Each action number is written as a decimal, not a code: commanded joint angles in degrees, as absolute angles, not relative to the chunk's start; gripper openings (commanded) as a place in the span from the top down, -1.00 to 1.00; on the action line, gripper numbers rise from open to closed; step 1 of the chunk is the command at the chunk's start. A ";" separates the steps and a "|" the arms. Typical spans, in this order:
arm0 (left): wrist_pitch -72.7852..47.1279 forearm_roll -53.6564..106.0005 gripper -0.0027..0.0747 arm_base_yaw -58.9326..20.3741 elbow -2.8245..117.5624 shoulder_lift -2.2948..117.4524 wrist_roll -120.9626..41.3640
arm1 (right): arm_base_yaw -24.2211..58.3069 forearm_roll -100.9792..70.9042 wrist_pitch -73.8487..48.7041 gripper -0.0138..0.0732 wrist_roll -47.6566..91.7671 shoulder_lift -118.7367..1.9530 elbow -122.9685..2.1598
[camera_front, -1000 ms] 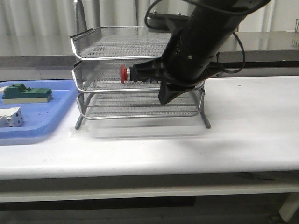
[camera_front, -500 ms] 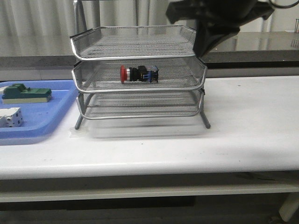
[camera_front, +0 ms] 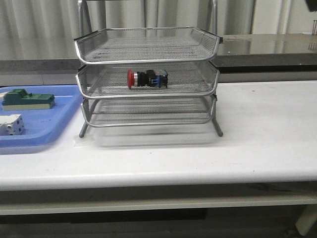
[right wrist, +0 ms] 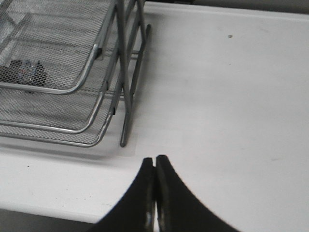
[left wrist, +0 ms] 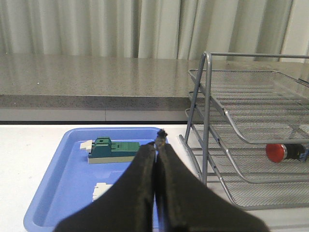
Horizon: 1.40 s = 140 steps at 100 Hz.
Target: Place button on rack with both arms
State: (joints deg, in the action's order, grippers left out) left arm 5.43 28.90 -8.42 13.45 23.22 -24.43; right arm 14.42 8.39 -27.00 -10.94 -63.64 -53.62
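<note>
The button point(camera_front: 147, 79) lies on its side on the middle tier of the wire-mesh rack point(camera_front: 148, 52), red cap to the left. Its red cap also shows in the left wrist view as the button point(left wrist: 281, 152), and its dark body shows through the mesh as the button point(right wrist: 26, 70) in the right wrist view. My left gripper point(left wrist: 157, 146) is shut with nothing in it, held level in front of the blue tray beside the rack point(left wrist: 251, 140). My right gripper point(right wrist: 155, 160) is shut and empty above the white table, clear of the rack point(right wrist: 72, 87). Only a bit of the right arm appears in the front view.
A blue tray point(camera_front: 47, 130) at the left holds a green block point(camera_front: 27, 98) and a white block point(camera_front: 12, 124). The same blue tray point(left wrist: 63, 183) and green block point(left wrist: 113, 150) show in the left wrist view. White table point(camera_front: 257, 139) extends to the right.
The right arm, which was at the middle tier by the button, has lifted up and away and nearly left the front view. The button stays lying on the middle tier.
</note>
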 commanded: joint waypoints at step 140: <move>9.82 29.16 0.98 -8.18 15.10 23.55 -23.85 | 9.24 9.39 -25.03 0.84 -11.11 -27.64 -37.43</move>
